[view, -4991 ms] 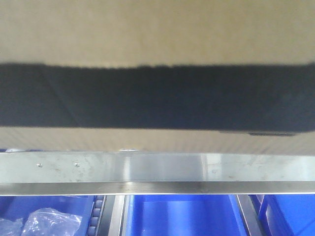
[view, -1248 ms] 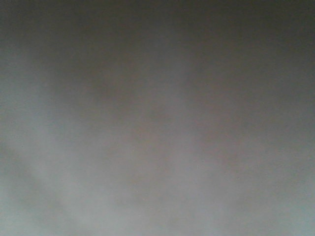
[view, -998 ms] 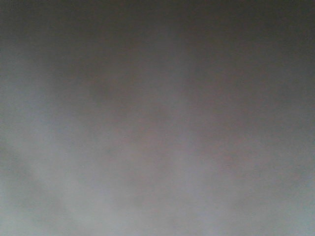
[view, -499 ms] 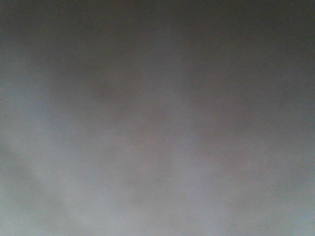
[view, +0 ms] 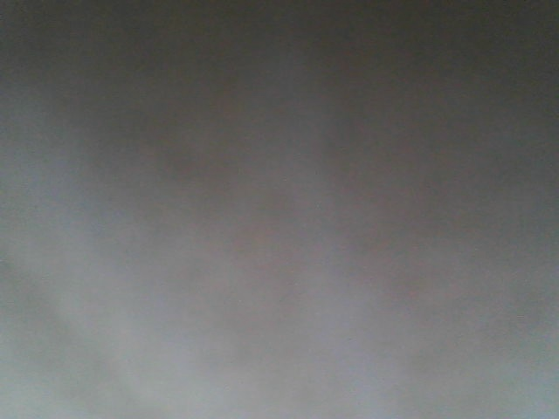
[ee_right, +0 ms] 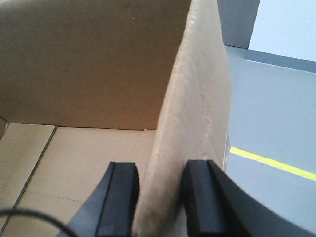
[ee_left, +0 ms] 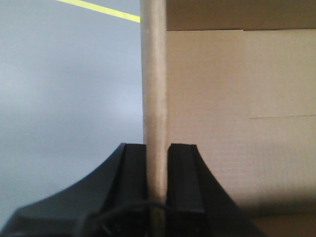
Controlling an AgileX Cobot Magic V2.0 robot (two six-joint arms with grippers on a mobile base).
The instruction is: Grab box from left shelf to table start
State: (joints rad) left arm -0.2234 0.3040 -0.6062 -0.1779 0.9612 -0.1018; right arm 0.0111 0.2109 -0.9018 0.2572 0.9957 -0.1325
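Grey floor (ee_left: 59, 98) with a yellow line (ee_left: 98, 8) shows beyond the open box (ee_left: 222, 98), held between both arms: left pincer (ee_left: 157, 155) clamped on one side wall, right pincer (ee_right: 160, 173) clamped on the opposite wall, long axis apparently spanning arm to arm.

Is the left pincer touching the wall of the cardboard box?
Touching. The left wrist view shows the left pincer clamping the cardboard box wall, both black fingers flat against it, no gap.
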